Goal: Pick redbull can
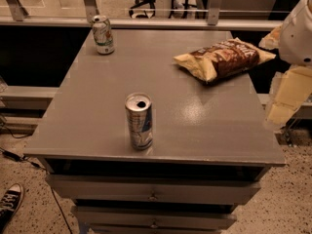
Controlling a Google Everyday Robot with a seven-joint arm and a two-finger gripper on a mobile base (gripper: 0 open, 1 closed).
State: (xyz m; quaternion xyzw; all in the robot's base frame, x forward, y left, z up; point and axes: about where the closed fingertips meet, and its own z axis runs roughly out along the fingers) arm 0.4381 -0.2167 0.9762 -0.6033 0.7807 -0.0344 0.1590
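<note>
The redbull can [139, 121] is a tall slim silver-and-blue can with a silver top and a dark drinking hole. It stands upright near the front edge of the grey table [195, 130], left of centre. My gripper [282, 111] hangs at the right edge of the view, beyond the table's right side. It is well to the right of the can and touches nothing.
A shorter white-and-green can [103, 34] stands at the table's back left corner. A brown and yellow chip bag [222, 58] lies at the back right. Drawers [153, 191] sit below the tabletop. A shoe [9, 201] shows on the floor at lower left.
</note>
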